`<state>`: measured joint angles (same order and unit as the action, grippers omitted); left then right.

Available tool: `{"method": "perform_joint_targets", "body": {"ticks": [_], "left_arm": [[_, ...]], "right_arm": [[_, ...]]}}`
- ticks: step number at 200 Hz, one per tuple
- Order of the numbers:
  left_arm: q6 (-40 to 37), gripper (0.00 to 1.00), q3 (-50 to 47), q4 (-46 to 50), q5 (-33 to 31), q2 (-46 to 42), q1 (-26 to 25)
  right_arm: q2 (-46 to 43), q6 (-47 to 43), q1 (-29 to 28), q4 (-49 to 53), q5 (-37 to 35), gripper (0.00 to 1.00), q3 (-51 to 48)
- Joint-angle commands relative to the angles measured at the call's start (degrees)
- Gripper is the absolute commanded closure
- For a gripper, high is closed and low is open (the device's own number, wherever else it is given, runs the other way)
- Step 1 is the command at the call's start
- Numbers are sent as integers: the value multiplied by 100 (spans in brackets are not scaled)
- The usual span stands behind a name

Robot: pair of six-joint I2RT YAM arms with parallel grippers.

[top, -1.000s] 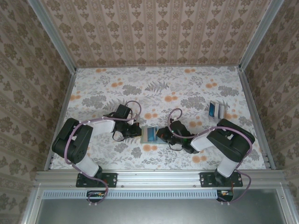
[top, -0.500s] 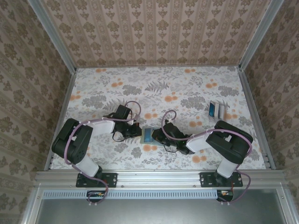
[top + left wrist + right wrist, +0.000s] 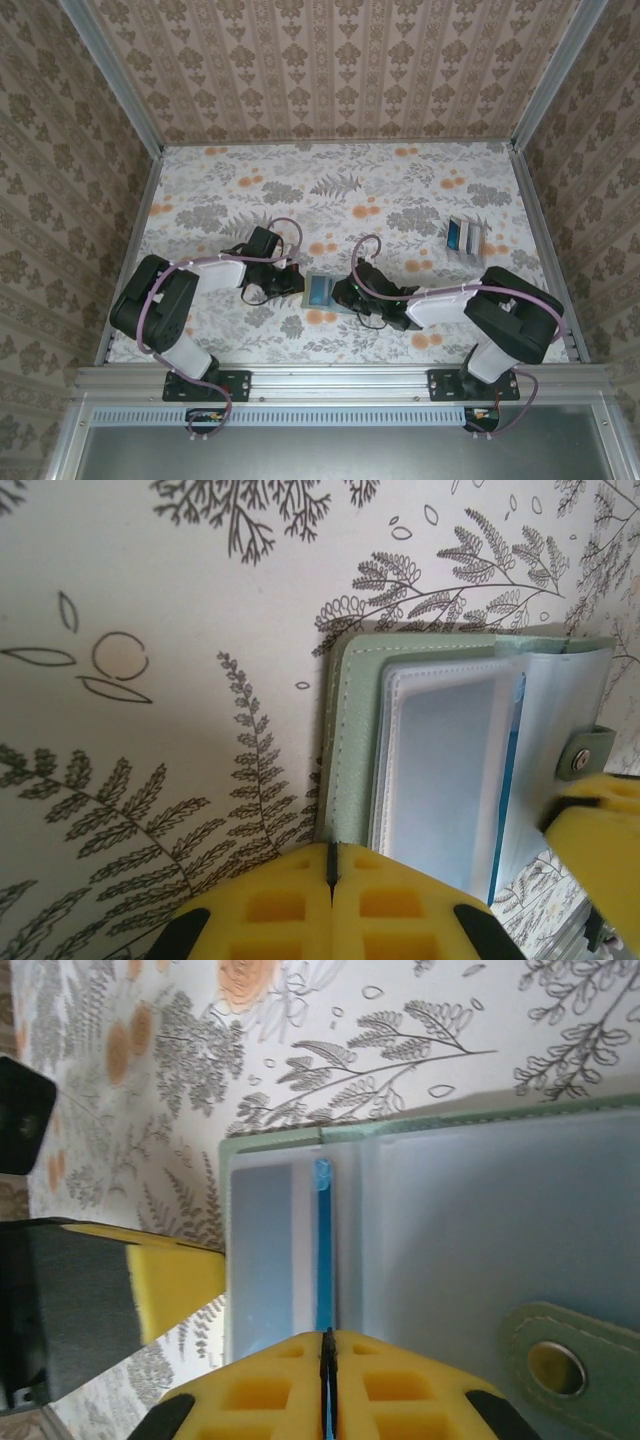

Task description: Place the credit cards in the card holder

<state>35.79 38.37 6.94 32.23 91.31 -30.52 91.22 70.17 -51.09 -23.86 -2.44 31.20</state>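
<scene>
- The card holder (image 3: 322, 290) lay open on the flowered table (image 3: 400, 190), pale sleeves facing up, and both arms reached in to it from opposite sides.
- The left gripper (image 3: 330, 862) sat at the holder's outer green edge with its yellow fingers pressed together. The cover's rim ran right up to the seam between them, though I could not tell whether it was actually nipped there.
- The right gripper (image 3: 325, 1345) was over the holder's inner page, fingers drawn close. A blue-edged card (image 3: 322, 1250) lay flat in a sleeve, and its thin blue line ran straight into the seam (a sliver of blue showed between the pads), but the fingers were slightly parted above it.
- The holder's snap tab (image 3: 550, 1360) lay flat on the page just beside that gripper, on the side away from the left gripper.
- The remaining credit cards (image 3: 466, 237) lay in a small cluster well apart from the holder, beyond the right gripper and farther from the arm bases.
</scene>
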Motion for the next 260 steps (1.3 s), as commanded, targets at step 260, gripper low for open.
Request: {"method": "perform_joint_targets", "body": {"ticks": [260], "left_arm": [[166,97,54,186,30,-218,322]], "right_arm": [[-1555,-1088,399,1845,982,55,-73]]}}
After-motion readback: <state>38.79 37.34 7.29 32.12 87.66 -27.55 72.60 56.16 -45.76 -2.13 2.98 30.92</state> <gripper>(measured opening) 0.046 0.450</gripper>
